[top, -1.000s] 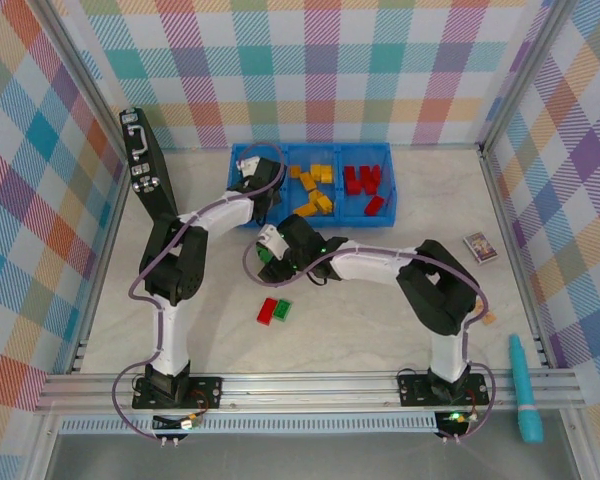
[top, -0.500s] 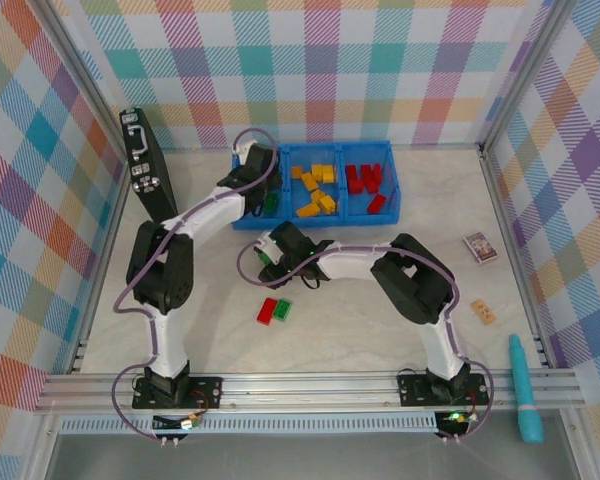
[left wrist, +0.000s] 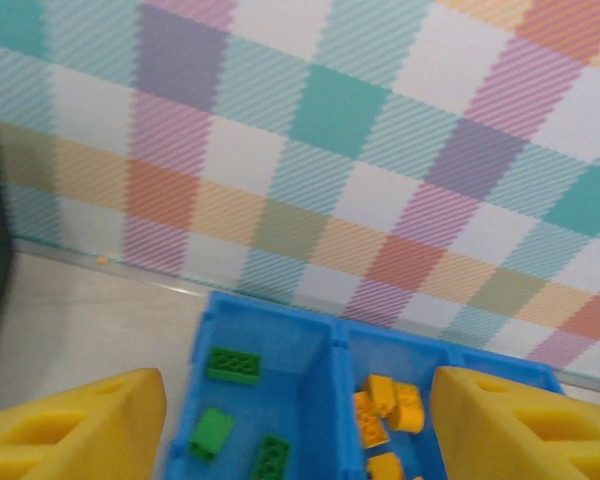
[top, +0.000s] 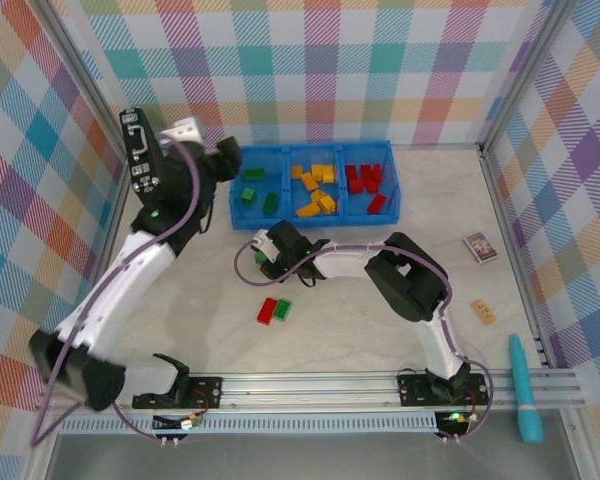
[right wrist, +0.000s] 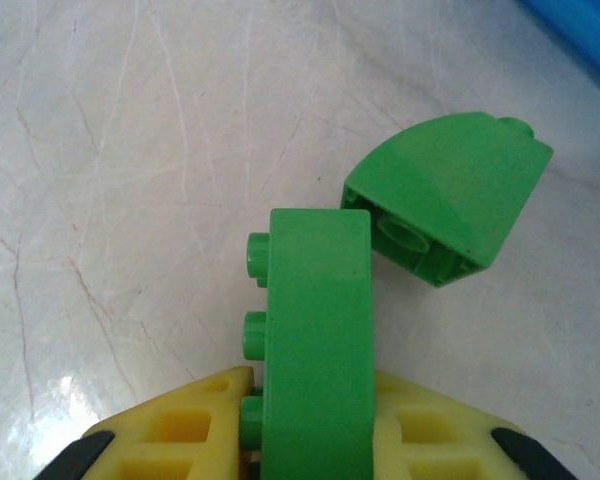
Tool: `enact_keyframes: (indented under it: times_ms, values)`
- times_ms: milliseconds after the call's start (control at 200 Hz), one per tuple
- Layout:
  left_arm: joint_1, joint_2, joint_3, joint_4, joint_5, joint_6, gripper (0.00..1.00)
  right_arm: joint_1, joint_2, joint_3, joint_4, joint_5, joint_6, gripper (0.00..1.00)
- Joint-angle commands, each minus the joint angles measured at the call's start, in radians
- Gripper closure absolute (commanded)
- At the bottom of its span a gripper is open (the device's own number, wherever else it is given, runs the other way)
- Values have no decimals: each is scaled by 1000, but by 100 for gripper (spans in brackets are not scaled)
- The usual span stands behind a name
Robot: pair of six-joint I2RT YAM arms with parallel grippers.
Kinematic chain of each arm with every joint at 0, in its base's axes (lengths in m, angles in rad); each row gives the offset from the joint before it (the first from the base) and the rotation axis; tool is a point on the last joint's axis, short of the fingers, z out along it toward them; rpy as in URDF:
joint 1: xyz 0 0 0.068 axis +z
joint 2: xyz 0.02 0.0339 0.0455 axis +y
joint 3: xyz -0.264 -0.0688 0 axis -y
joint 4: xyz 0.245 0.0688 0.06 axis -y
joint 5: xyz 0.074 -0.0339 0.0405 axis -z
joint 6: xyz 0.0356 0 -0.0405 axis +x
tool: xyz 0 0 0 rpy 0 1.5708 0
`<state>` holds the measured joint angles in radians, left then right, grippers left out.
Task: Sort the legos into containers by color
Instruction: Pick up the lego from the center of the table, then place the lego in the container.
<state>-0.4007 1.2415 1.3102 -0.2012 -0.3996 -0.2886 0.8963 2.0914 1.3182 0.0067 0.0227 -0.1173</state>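
Observation:
The blue containers stand at the back, with green legos in the left bin, yellow-orange ones in the middle and red ones in the right. My left gripper hovers open above the bins' left end, its yellow fingers wide apart with nothing between them. My right gripper is shut on an oblong green brick, low over the table just in front of the tray. A rounded green brick lies on its side beside the held one. A red brick and a green brick lie together nearer the front.
A black case leans at the back left beside the left arm. On the right lie a small card box and a small orange piece. A teal pen lies across the front rail at the right. Checked walls close in three sides.
The left arm has pulled up and to the left, away from the left bin, and its gripper hangs open. The right gripper has stayed in front of the tray with the green brick.

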Motion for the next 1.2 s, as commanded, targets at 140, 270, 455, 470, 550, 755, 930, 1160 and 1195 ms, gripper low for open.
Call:
enact_keyframes:
  times_ms: [140,270,455,470,550,755,930,1160,1195]
  values:
    - [80,-369,-193,-223,-104,158,27,-5,-52,242,-116,95,-195,80]
    - [89,-469,-267,-274,-121,213,22,-38,23,411,-117,125,-240,79]
    - [92,-507,-295,-329,-102,253,20,-83,179,663,-189,174,-239,76]
    - [92,-509,-298,-327,-102,254,20,-85,193,682,-192,183,-242,76]
    - [95,-511,-306,-319,-92,262,20,-106,266,785,-235,214,-244,76]
    - [97,-511,-296,-310,-58,264,19,-140,384,924,-277,235,-225,72]
    - [97,-523,-290,-321,-59,257,19,-145,390,949,-278,243,-244,54]
    - [97,-550,-306,-332,-42,243,19,-143,239,866,-276,148,-251,29]
    - [97,-550,-307,-333,-41,241,19,-142,208,842,-273,134,-243,27]
